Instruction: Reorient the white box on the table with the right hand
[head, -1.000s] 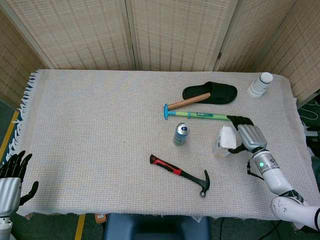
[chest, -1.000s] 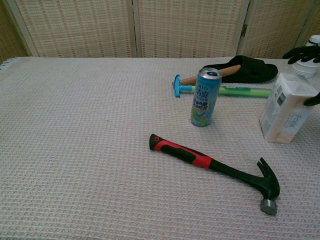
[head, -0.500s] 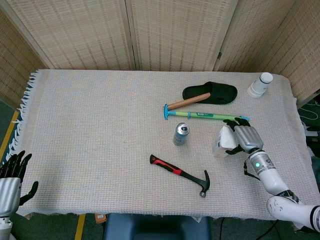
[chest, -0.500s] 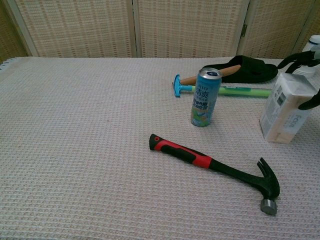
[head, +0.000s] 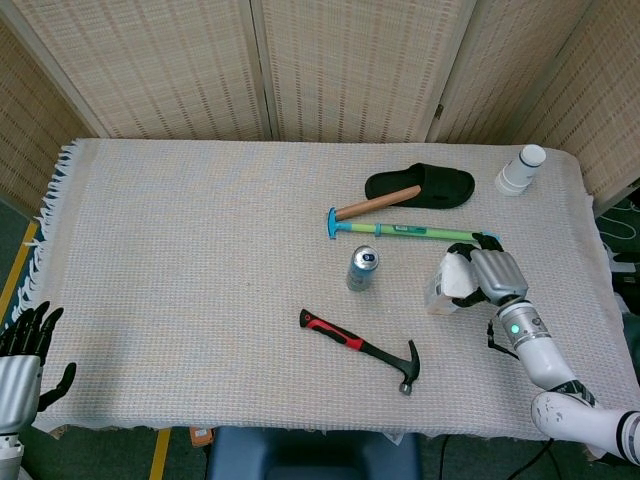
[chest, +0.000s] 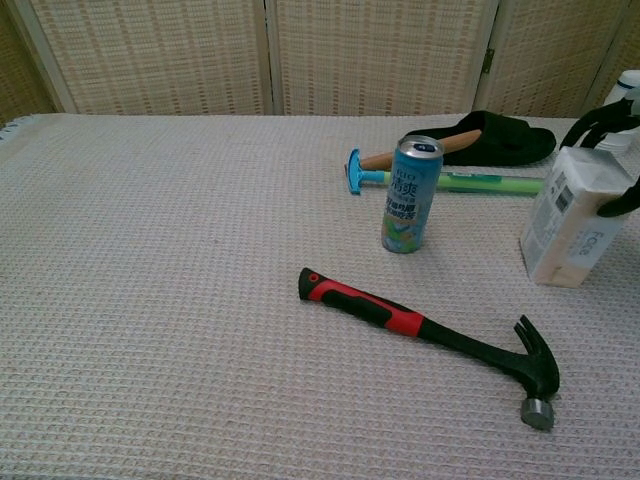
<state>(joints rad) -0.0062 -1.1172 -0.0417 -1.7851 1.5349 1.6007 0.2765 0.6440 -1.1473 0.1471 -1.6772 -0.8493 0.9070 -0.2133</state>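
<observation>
White box (chest: 572, 217) stands upright, slightly tilted, right side of table (head: 200, 250), just right of can (head: 362, 268). Right hand (head: 487, 276) grasps box top — fingers over far face, thumb near — likely set to tip it. Left hand (head: 22, 350) idles off near-left edge, fingers spread, holding nothing.

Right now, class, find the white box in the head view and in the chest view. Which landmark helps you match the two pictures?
Head view: the white box stands right of centre, with the right hand on it.
Chest view: the white box is at the right edge, mid-height.
Shared landmark: the blue can, just left of the box in both views.
</observation>
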